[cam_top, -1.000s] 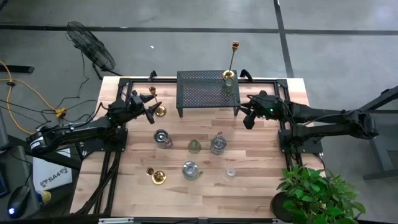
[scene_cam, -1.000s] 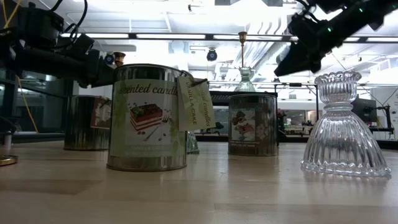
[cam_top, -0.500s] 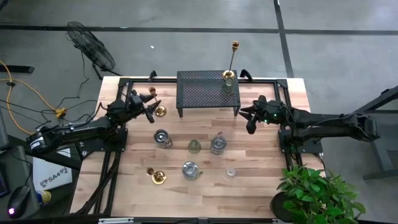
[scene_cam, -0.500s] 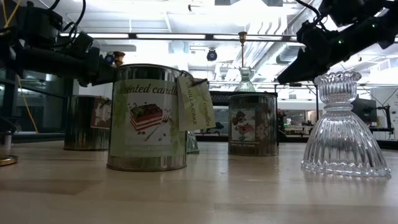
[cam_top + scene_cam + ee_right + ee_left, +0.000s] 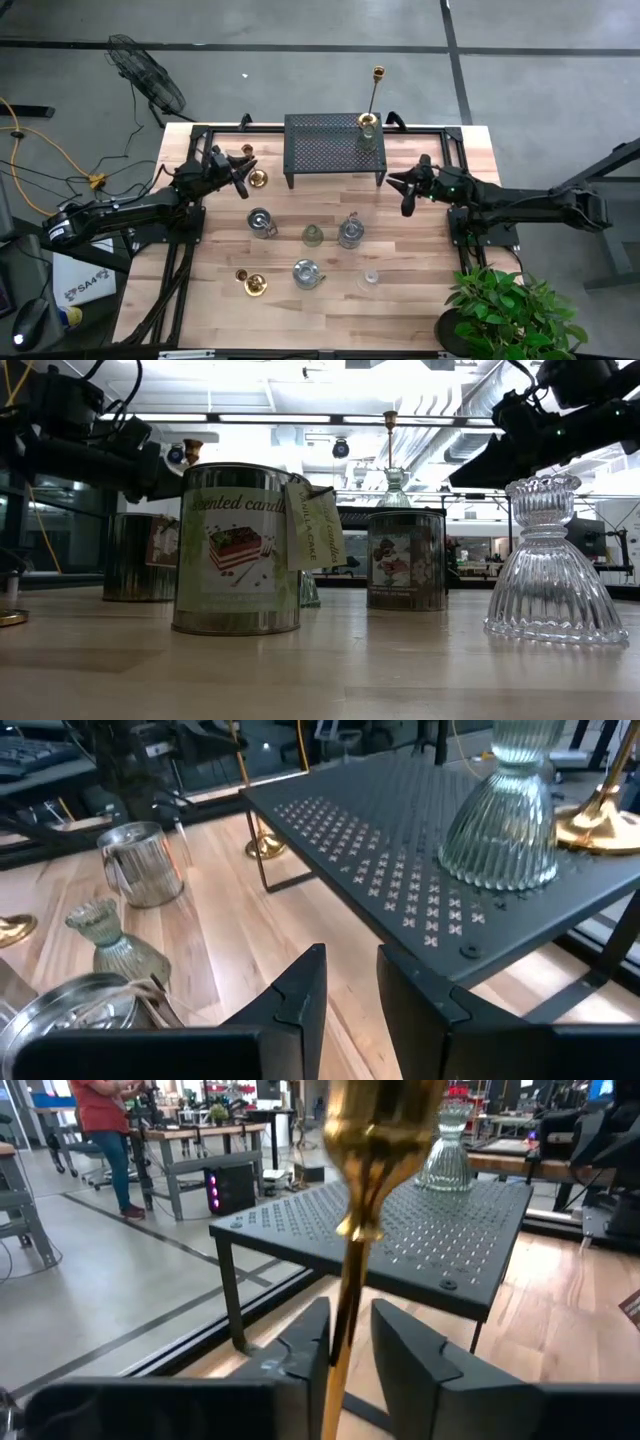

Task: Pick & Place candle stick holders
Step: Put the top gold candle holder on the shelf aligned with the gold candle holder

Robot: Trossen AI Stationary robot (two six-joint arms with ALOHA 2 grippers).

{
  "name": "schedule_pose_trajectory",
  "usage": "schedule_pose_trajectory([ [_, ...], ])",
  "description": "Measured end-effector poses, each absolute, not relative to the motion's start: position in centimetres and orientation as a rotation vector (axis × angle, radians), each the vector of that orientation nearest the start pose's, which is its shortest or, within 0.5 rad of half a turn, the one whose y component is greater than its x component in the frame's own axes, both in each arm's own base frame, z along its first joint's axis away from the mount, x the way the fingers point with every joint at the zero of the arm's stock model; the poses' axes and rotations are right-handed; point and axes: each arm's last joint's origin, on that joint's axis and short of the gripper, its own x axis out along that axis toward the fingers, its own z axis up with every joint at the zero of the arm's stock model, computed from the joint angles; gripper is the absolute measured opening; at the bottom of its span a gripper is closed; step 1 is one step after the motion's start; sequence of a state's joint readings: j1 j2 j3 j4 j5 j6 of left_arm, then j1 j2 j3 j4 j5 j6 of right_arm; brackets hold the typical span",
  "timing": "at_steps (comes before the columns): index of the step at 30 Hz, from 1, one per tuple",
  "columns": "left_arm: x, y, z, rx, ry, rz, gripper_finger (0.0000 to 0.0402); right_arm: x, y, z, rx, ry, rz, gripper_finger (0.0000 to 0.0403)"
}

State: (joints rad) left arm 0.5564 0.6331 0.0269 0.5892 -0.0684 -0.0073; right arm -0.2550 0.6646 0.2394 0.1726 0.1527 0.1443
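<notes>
At ten o'clock on the table, our left gripper [image 5: 350, 1342] pinches the upright brass candle stick holder [image 5: 368, 1190], stem vertical, cup upward; our right gripper [image 5: 405, 190] hovers narrow, holding nothing, at three o'clock.

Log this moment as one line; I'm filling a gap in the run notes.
left gripper: closing on gold holder stem | right gripper: empty, by mesh stand | on stand: gold stick, glass holder

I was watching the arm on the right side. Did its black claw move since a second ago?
Yes. In the high view the right gripper has slid toward the table's right edge, away from the black mesh stand and slightly toward the front.
</notes>
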Motion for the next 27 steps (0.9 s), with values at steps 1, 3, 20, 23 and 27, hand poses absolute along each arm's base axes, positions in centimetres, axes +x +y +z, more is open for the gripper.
schedule_pose_trajectory([
  [1,11.7,7.5,16.7,-0.012,0.019,0.627,0.0054,14.7,-4.3,19.6,0.153,0.223,-0.427,0.0084],
  [3,11.7,7.5,16.7,-0.012,0.026,0.628,0.0033,14.6,-4.3,19.7,0.146,0.215,-0.427,0.0084],
  [20,12.6,8.1,19.5,0.007,0.108,0.626,0.0009,14.5,-4.2,19.9,0.139,0.206,-0.425,0.0084],
  [23,12.9,8.3,21.6,0.042,0.095,0.625,0.0009,14.5,-4.2,19.9,0.139,0.206,-0.425,0.0084],
  [27,13.2,8.5,24.3,0.083,0.08,0.623,0.0009,14.5,-4.3,19.9,0.139,0.206,-0.425,0.0084],
])
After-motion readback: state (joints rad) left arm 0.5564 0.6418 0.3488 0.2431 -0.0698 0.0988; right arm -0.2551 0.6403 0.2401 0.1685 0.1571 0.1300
